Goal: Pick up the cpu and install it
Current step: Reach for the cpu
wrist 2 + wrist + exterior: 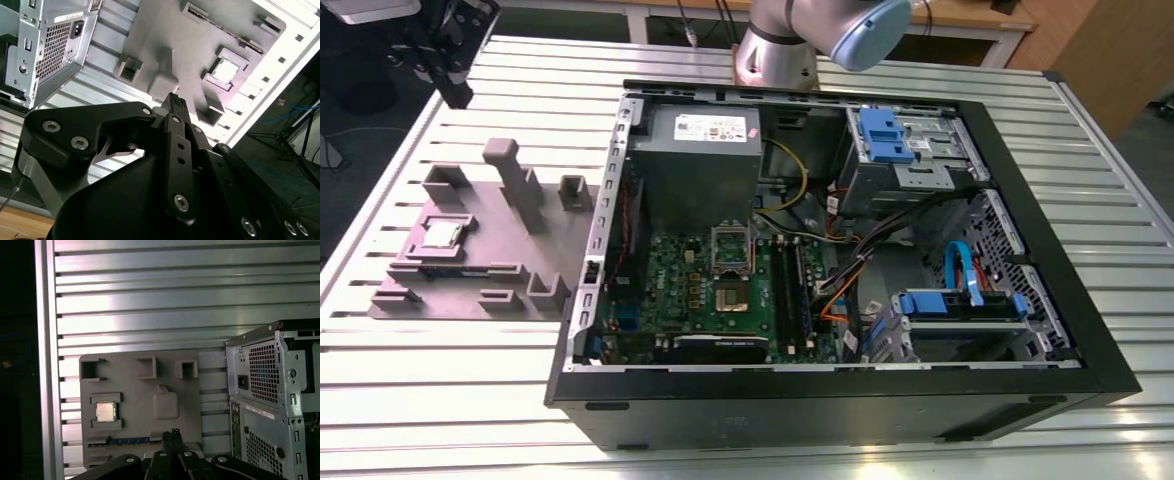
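Note:
The cpu (444, 233) is a small silver square lying in a recess of the grey holder block (480, 270) on the table, at the exterior view's left of the open computer case. Both wrist views show the cpu (223, 69) (105, 411) seated flat in that recess. My gripper (456, 95) hangs high over the holder. Its black fingers (175, 434) are pressed together and shut with nothing between them, as the second wrist view's gripper (175, 99) also shows. The motherboard socket (731, 292) lies inside the case.
The black computer case (1041, 330) lies open on the slatted metal table (427, 400), holding a grey power supply (700, 140), blue drive bays (894, 135) and loose cables. Tall posts (507, 180) rise from the holder block. The arm's base (781, 50) stands behind the case.

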Robot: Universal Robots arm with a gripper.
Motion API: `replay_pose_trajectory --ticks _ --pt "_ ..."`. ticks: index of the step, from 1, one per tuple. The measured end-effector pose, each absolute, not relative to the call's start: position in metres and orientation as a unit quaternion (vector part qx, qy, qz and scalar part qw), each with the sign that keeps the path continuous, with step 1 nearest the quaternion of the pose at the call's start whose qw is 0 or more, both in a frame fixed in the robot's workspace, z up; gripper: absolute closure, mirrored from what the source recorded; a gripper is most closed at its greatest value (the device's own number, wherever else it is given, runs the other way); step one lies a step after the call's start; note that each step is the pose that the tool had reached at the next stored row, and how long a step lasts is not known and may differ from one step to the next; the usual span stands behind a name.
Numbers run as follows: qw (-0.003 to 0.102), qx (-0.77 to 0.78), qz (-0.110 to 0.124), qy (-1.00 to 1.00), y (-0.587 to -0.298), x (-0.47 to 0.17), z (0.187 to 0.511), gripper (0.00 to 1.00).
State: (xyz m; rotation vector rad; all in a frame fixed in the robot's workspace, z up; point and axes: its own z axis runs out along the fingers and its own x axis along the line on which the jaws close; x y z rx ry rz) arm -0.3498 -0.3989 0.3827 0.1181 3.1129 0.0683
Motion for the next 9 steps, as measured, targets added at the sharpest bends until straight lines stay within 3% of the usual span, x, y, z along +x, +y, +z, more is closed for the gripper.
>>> replay_pose_trajectory --ticks 9 --pt "0.013 0.038 0.022 0.999 -0.3990 -0.3535 0.3826 0.90"
